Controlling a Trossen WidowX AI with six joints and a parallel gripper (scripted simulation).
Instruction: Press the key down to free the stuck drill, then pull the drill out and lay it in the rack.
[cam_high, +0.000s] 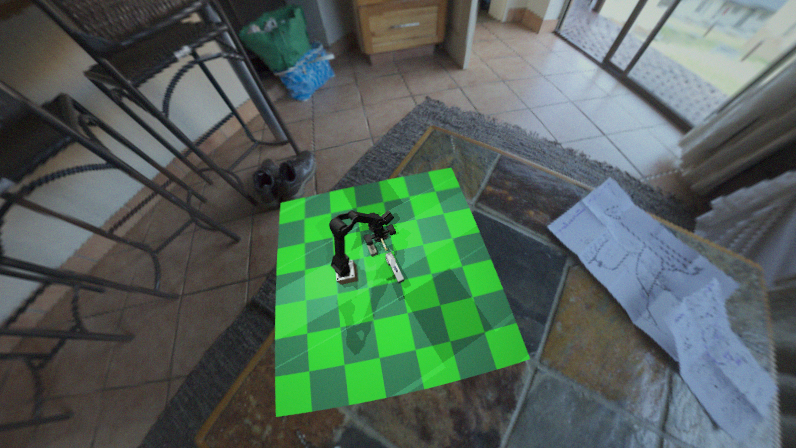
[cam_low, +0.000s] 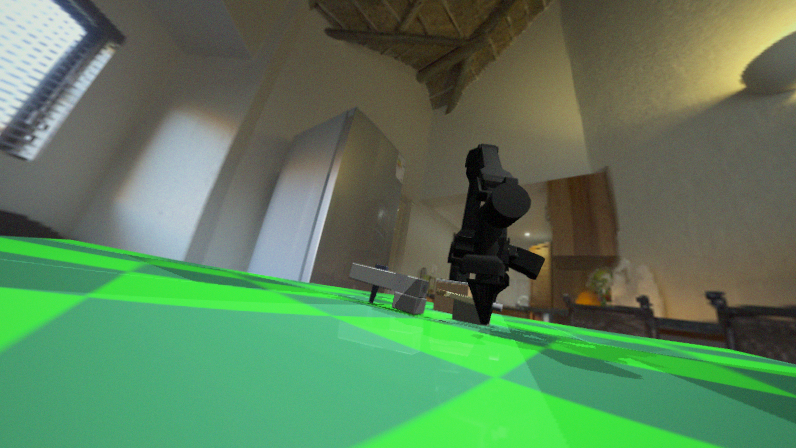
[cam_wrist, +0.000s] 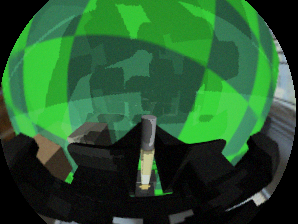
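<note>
Drill (cam_wrist: 147, 152) sits clamped between the closed fingers of the gripper (cam_low: 483, 311), its long axis running straight out ahead of them. Rack (cam_high: 394, 266) lies just beside on the mat (cam_high: 389, 345), so the drill's axis likely needs lining up with it.

A: Top view looks steeply down from high and far; exterior sits low, near the green checkered mat (cam_low: 222, 356).
B: Wrist view faces down, close. All share the mat.
</note>
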